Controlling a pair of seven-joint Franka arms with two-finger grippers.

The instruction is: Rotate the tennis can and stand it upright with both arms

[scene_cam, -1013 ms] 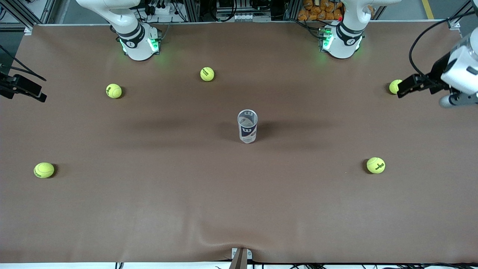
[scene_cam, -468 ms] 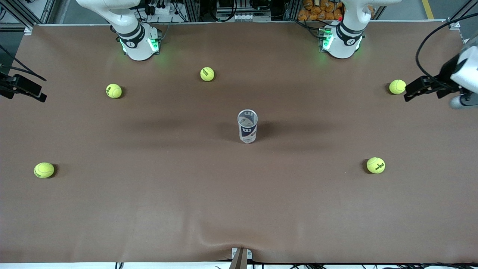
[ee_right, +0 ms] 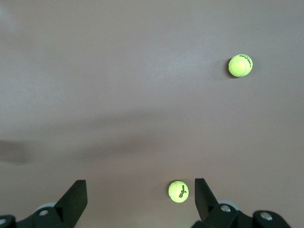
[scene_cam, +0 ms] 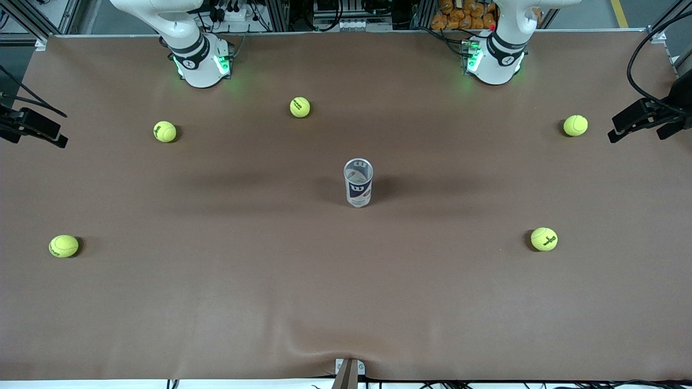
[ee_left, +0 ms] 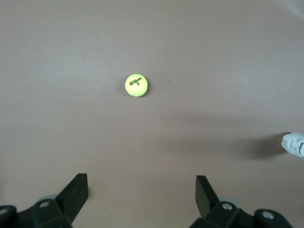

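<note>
Tennis can (scene_cam: 358,182) standing upright mid-desk, both arms drawn off to the desk's ends.

The front view shows the can whole: a slim clear-plastic cylinder, dark-blue label, open round mouth upward, on the smooth brown desk (scene_cam: 346,302), with five fuzzy yellow-green tennis balls scattered well apart from it. The left wrist view catches only a sliver of the can (ee_left: 294,144) at its edge, plus one ball (ee_left: 136,85) printed with a logo. The left gripper (ee_left: 141,186) hangs over the left arm's end of the desk, black fingers (ee_left: 76,190) spread wide and empty. The right gripper (ee_right: 140,190) hangs over the right arm's end, fingers (ee_right: 75,192) likewise apart, empty, with two balls below.
</note>
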